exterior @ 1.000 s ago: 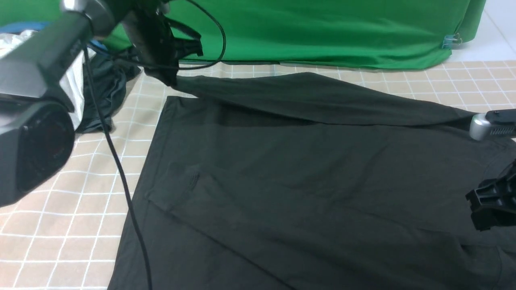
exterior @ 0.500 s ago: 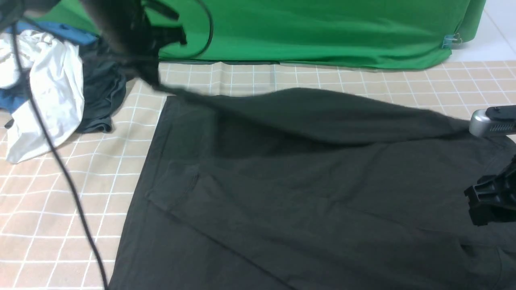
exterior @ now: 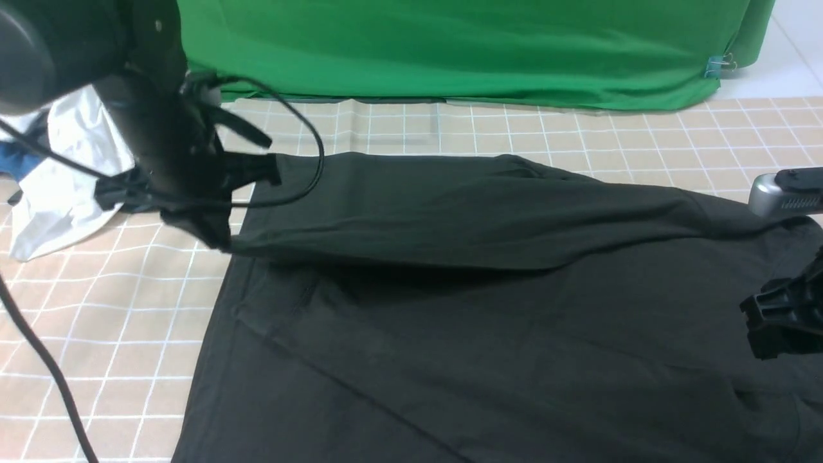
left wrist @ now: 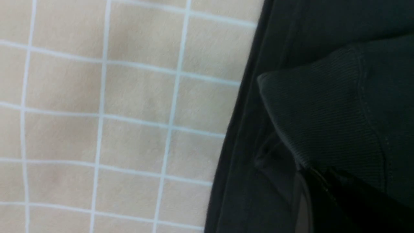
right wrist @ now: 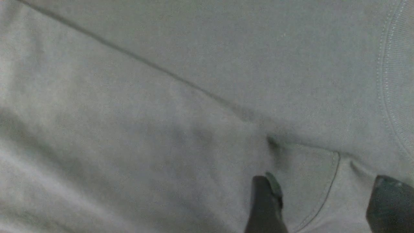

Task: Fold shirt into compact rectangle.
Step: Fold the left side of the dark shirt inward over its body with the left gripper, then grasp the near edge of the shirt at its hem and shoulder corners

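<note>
The black T-shirt (exterior: 450, 334) lies spread on the checked tablecloth (exterior: 96, 308). The left gripper (exterior: 218, 239) is pinched tight on its ribbed edge and lifts one flap. The right gripper (right wrist: 326, 197) hovers over the fabric, jaws apart. The cotton looks soft, limp and light; I would hold it at the hems.

Black shirt (exterior: 488, 334) spread flat, far edge (ribbed hem) lifted, folding forward.
</note>
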Action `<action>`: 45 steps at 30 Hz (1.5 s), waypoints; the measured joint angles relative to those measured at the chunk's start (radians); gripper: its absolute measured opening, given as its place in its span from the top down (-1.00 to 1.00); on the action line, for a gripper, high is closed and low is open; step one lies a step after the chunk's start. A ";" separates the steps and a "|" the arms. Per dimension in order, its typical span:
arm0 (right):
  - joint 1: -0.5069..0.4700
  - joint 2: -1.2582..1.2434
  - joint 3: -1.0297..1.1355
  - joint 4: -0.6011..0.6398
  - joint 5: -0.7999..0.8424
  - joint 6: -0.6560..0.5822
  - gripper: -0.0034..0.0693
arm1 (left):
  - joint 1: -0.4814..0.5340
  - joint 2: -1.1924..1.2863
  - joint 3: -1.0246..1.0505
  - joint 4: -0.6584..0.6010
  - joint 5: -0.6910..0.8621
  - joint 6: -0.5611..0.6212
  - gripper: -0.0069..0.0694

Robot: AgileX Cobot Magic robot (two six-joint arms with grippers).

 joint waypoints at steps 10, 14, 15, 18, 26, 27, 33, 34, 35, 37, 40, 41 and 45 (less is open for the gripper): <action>0.000 0.000 0.001 0.000 -0.023 0.000 -0.33 | 0.000 -0.076 0.017 0.011 0.054 -0.030 0.75; 0.000 0.000 0.002 0.000 -0.053 0.010 -0.33 | 0.000 -0.079 0.051 0.011 0.069 -0.032 0.75; 0.000 0.000 0.002 0.000 -0.055 0.014 -0.33 | 0.000 -0.077 0.060 0.011 0.071 -0.032 0.75; 0.000 0.000 0.002 0.000 -0.056 0.016 -0.33 | 0.000 -0.064 0.080 -0.008 0.072 -0.033 0.74; 0.000 0.000 0.002 0.000 -0.056 0.016 -0.33 | 0.000 -0.057 0.083 -0.013 0.075 -0.024 0.43; 0.000 0.000 0.002 0.000 -0.056 0.016 -0.33 | 0.000 -0.057 0.083 -0.008 0.075 -0.023 0.37; 0.000 0.000 -0.028 -0.021 -0.067 0.016 -0.25 | 0.000 -0.068 0.057 0.031 0.075 -0.019 0.02; 0.000 0.000 -0.030 -0.021 -0.067 0.016 -0.25 | 0.000 -0.069 0.055 0.028 0.075 -0.017 0.03; 0.000 0.005 -0.056 -0.023 -0.069 0.016 -0.05 | 0.000 -0.080 0.049 -0.004 0.074 -0.008 0.10; 0.000 0.016 -0.088 -0.023 -0.069 0.016 0.25 | -0.007 -0.092 0.049 -0.041 0.075 0.012 0.22; 0.000 0.056 -0.140 -0.022 -0.066 0.016 0.67 | -0.044 -0.103 0.055 -0.056 0.072 0.034 0.54; -0.001 0.095 -0.181 -0.020 -0.048 0.015 0.77 | -0.084 -0.108 0.082 -0.062 0.040 0.039 0.71; -0.023 0.198 -0.257 0.005 0.001 0.008 0.81 | -0.153 -0.108 0.166 -0.070 -0.047 0.035 0.79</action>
